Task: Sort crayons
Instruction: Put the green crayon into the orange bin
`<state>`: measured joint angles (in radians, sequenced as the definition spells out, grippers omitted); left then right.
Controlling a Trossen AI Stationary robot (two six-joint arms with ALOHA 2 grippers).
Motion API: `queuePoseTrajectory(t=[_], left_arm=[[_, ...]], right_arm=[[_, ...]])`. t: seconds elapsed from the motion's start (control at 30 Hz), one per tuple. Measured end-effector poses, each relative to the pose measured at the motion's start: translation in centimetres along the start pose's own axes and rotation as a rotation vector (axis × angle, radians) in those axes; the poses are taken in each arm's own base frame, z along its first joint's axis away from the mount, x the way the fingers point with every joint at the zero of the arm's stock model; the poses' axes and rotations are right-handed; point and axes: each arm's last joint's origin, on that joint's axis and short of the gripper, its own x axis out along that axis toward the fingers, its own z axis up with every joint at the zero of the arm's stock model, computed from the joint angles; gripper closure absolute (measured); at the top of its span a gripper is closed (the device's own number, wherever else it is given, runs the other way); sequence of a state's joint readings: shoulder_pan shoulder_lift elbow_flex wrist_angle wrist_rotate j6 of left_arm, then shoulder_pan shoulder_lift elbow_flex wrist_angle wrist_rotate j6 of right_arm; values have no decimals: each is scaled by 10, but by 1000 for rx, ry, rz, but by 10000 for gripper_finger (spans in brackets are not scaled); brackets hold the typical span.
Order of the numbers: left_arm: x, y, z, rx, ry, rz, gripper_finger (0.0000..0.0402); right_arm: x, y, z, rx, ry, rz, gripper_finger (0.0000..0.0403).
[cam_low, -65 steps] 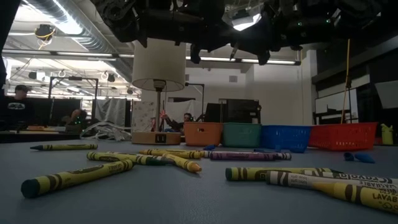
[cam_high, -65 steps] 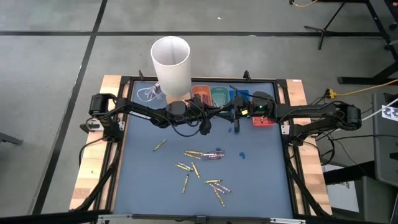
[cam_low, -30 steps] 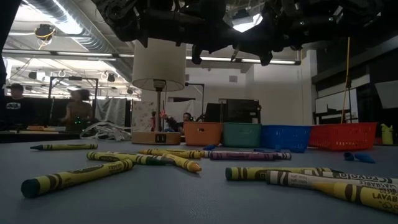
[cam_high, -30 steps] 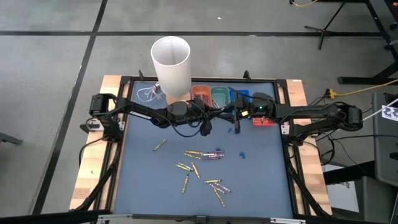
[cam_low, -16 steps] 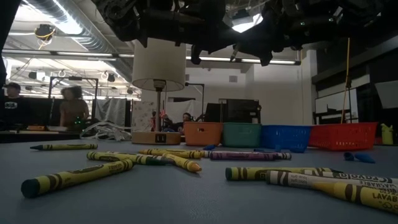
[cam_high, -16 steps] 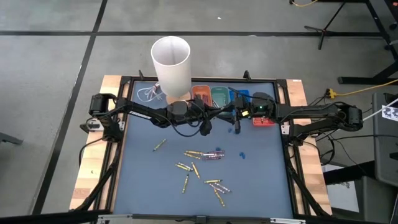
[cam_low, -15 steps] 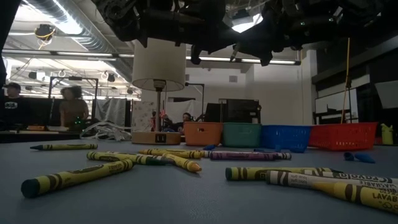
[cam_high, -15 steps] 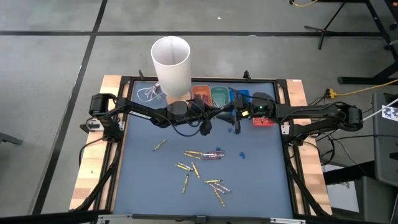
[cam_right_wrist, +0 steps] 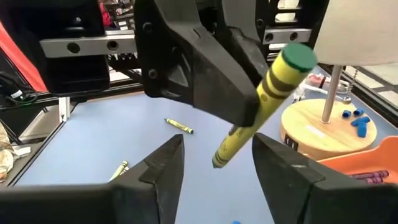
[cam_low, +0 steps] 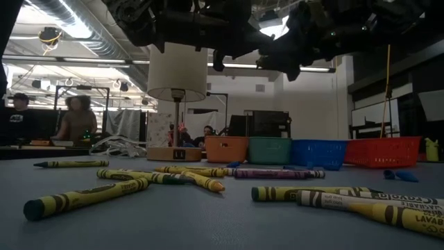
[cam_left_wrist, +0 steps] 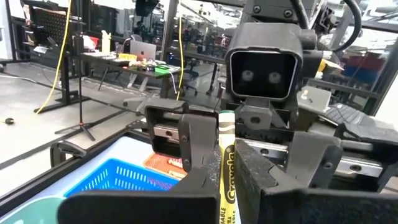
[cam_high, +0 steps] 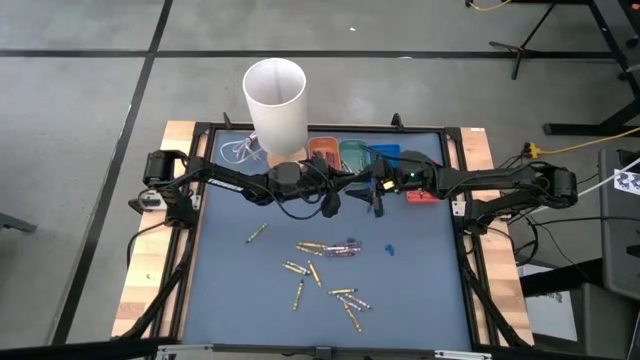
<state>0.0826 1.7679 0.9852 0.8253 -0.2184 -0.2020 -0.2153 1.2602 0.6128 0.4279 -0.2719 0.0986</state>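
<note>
above the far middle of the desk [cam_high: 230, 290], the left gripper [cam_high: 330, 207] has its jaws clamped on a yellow crayon [cam_right_wrist: 264, 102]. the right gripper [cam_high: 377, 203] faces it just beside, jaws spread wide and holding nothing. more crayons [cam_high: 322, 270] lie scattered on the desk nearer the front.

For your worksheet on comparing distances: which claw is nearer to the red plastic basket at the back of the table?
The right claw. It hangs open just in front of the basket row, a little to the red plastic basket's left in the high view. The left claw, shut on a yellow crayon, is farther along.
</note>
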Motion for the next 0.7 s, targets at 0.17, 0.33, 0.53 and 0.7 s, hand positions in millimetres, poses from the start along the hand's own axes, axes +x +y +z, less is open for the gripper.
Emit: queuePoseTrajectory(t=[0.17,0.33,0.53,0.7], left_arm=[[0,0,0,0,1,-1,393],[0,0,0,1,1,-1,393],[0,0,0,2,4,-7,393],[0,-1,-1,5,9,-8,391]], right_arm=[[0,0,2,-7,-25,3,247],[0,0,2,-7,-24,3,294],[0,0,1,-2,-16,1,359],[0,0,1,0,-13,0,390]])
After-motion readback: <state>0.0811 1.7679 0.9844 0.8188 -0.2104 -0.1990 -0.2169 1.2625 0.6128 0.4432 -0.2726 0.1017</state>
